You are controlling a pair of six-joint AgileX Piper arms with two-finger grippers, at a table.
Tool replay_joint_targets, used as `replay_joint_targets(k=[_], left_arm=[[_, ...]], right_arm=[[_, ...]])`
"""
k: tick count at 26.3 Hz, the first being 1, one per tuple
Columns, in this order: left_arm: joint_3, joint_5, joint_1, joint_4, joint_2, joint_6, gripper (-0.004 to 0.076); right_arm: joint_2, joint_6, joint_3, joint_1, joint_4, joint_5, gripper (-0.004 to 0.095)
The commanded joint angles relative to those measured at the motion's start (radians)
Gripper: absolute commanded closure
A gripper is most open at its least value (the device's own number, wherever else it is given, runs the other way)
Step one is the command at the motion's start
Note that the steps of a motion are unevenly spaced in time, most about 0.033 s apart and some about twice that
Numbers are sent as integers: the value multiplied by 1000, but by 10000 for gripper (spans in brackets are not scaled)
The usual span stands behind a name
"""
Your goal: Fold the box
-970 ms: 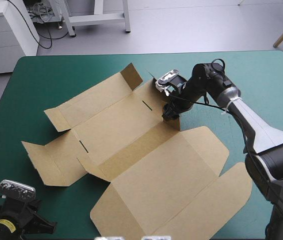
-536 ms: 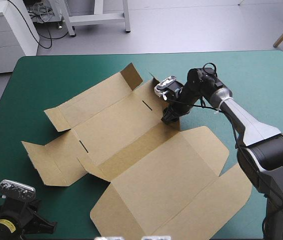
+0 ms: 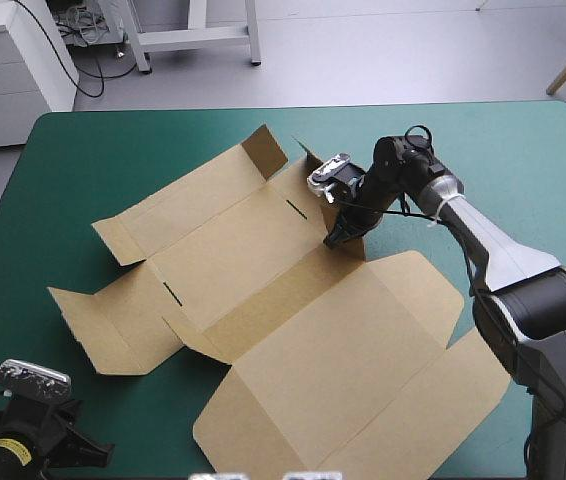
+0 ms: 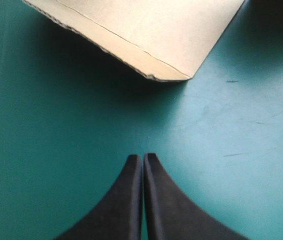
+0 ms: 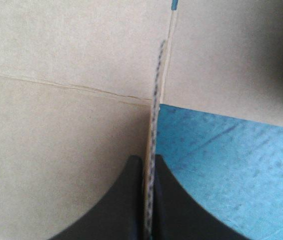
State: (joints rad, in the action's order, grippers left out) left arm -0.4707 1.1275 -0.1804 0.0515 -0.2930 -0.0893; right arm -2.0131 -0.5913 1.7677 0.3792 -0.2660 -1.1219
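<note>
Right wrist view: shows the right hand (image 5: 149, 161), two broad black curved fingers, pressed almost together on the box (image 5: 56, 125), a cut sheet of brown corrugated board. Pinches one thin upright flap (image 5: 155, 100) edge-on, the sheet's cut edge running straight ahead from between the fingertips. Has flat board on one side of the fingers and the desk (image 5: 231, 165), under its teal-green cover, on the other.

From the high view, sits at the far right part of the sheet, gripping that small raised flap beside the long middle panel. Lies otherwise open and mostly flat across the middle of the desk, running slantwise from the far centre toward the near right. Spreads a broad lid panel (image 3: 363, 350) toward the near edge and narrower side flaps toward the left. Carries two short dark slits (image 3: 296, 210) in the middle panel, and another small flap standing up at the far end.

Left hand (image 4: 142, 159): fingers shut into one pointed arch, holding nothing, over bare cover. Faces a corner of a box flap just ahead, not touching it. Rests at the desk's near left corner, apart from the sheet.
</note>
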Motion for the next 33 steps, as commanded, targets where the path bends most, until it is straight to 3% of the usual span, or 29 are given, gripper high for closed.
replay_joint_targets(k=[1, 9, 15, 22, 33], left_arm=[[-31, -46, 1, 2, -14, 8, 734], [-56, -44, 1, -19, -14, 8, 734], [-221, -29, 1, -60, -14, 6, 734], [-321, 41, 1, -10, -14, 6, 734], [-319, 54, 1, -16, -14, 2, 734]], right_arm=[[53, -44, 32, -3, -3, -9, 927], [53, -115, 32, -3, -3, 13, 927], [53, -147, 32, -3, -3, 67, 927], [46, -388, 37, 11, -118, 127, 927], [-90, -657, 279, 160, -113, 176, 928]])
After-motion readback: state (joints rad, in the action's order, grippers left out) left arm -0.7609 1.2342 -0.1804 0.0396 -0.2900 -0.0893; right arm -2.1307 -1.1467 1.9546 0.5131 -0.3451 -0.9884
